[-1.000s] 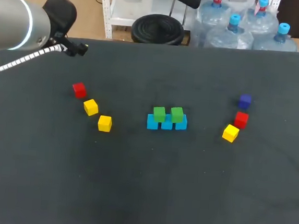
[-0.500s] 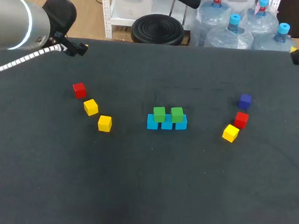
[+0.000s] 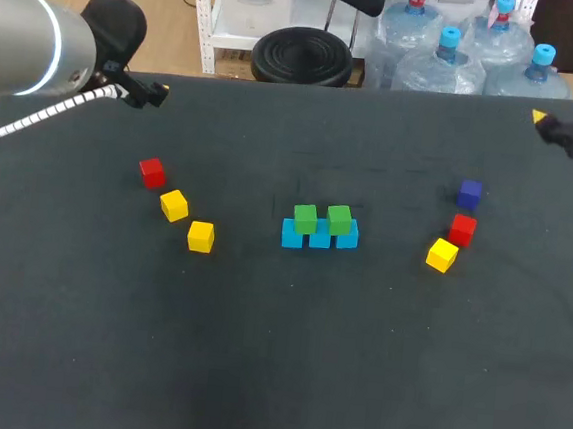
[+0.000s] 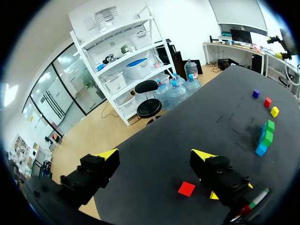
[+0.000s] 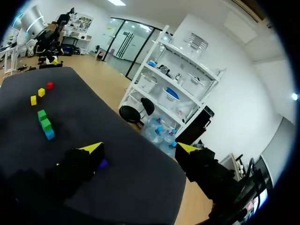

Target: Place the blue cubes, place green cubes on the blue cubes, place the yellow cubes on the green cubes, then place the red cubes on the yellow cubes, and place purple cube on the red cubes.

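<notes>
Three blue cubes sit in a row at mid-table, with two green cubes on top of them. To the left lie a red cube and two yellow cubes. On the right are the purple cube, another red cube and a yellow cube. My left gripper hangs open over the far left corner, above the left red cube. At the far right edge my right gripper is open and empty, with the purple cube below it.
The dark table has open room in front of the cubes and between the groups. My left arm comes in over the far left corner. Each wrist view shows the blue and green row well ahead of its fingers.
My right gripper has come in from the far right corner, moving left and a little nearer over the table's edge. The left arm and all cubes have stayed put.
</notes>
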